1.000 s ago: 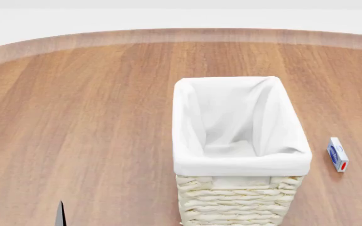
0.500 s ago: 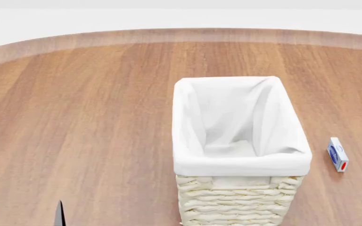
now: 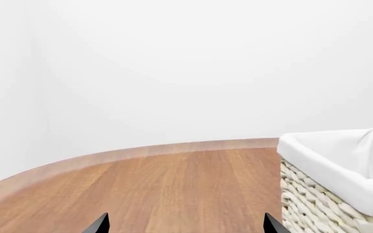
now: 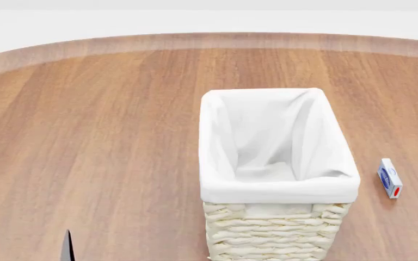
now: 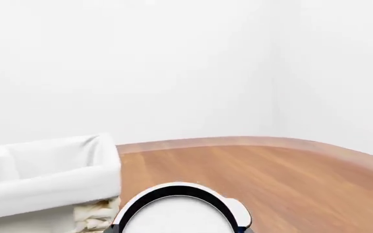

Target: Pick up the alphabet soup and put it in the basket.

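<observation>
The cream wicker basket (image 4: 278,163) with a white cloth lining stands mid-table; it also shows in the left wrist view (image 3: 335,179) and the right wrist view (image 5: 44,179). In the right wrist view a can's round white lid with a black rim, the alphabet soup (image 5: 180,213), fills the spot between my right jaws, held up near the basket's rim height beside the basket. The right fingers are hidden behind it. My left gripper (image 4: 25,247) is open and empty at the table's near left, its tips wide apart in its wrist view (image 3: 186,225).
A small blue box (image 4: 389,178) with a red dot lies flat on the wood table (image 4: 107,125) right of the basket. The table's curved far edge (image 4: 209,41) runs along a white wall.
My left gripper's tips have slipped very slightly higher in the head view. Nothing else has moved.
</observation>
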Robot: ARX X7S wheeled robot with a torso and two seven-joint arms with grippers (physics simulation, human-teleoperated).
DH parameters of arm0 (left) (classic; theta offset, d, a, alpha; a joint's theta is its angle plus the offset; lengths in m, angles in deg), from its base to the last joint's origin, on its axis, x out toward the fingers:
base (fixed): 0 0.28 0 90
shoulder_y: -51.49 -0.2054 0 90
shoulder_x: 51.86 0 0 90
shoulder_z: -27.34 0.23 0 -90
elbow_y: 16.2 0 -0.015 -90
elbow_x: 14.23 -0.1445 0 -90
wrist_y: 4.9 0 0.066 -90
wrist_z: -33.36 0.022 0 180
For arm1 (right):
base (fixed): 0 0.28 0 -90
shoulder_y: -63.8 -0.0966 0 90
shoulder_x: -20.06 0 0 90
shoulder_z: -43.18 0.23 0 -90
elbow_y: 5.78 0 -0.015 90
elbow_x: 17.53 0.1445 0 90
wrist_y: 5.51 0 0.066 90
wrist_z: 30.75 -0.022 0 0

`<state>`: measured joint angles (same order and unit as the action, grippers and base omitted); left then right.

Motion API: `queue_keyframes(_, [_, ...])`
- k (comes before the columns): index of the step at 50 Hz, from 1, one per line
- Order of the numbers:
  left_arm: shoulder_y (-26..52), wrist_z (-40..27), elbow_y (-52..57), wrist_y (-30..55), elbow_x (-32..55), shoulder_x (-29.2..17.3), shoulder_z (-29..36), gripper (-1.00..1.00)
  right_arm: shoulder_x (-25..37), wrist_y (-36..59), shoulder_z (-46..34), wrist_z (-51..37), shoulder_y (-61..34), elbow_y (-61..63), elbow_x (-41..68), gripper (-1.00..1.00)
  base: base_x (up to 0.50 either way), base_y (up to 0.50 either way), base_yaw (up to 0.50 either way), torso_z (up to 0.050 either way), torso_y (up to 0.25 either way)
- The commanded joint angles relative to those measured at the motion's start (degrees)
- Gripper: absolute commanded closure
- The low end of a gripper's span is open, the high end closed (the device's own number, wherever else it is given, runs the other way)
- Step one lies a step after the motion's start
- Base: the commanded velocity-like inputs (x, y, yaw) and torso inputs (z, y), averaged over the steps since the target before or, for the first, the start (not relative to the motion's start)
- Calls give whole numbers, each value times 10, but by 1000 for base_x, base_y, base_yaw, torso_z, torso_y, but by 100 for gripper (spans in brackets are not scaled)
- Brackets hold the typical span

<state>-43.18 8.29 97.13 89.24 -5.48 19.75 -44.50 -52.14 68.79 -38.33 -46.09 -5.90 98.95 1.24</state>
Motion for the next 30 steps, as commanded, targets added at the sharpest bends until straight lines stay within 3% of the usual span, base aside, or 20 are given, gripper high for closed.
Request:
queue_keyframes(1, [0,-1,-2,-2,2,-2,1,-100,26,50,6,-22,-5,119,-16,100,0,0,0,0,0])
queue_keyframes(16, [0,-3,-8,-9,5,-4,1,-100,68,188,-39,-42,-136,216,16,100,0,0,0,0,1])
queue_keyframes(30, [0,-6,-10,-11,9,-6,-1,-100,51,274,-144,-12,-344,149,14,100,0,0,0,0,0])
